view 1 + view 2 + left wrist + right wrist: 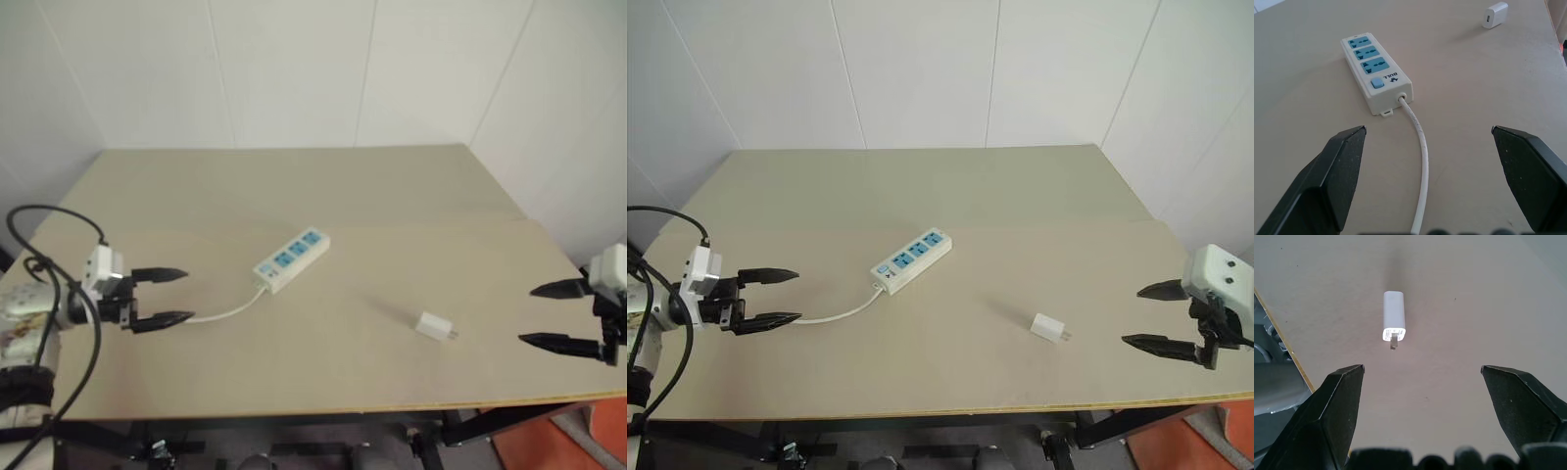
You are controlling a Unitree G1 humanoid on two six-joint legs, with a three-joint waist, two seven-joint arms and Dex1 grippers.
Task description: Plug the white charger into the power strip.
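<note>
The power strip (pixel 291 258) lies slanted near the middle of the beige table (pixel 294 186), its three blue sockets facing up and its thin white cord (pixel 230 310) running toward my left gripper (pixel 168 298). That gripper hovers open at the table's left, pointing at the strip's switch end (pixel 1377 83). The white charger (pixel 434 326) lies on its side to the right of centre, prongs pointing toward my right gripper (pixel 553 314). My right gripper is open a short way to the right of it, with nothing between its fingers (pixel 1327 411).
The table's front edge (pixel 392 406) runs close below the charger. White wall panels (pixel 294 69) stand behind the table. A black cable (pixel 59 255) loops over my left arm. An orange floor patch (pixel 549 441) shows past the front right corner.
</note>
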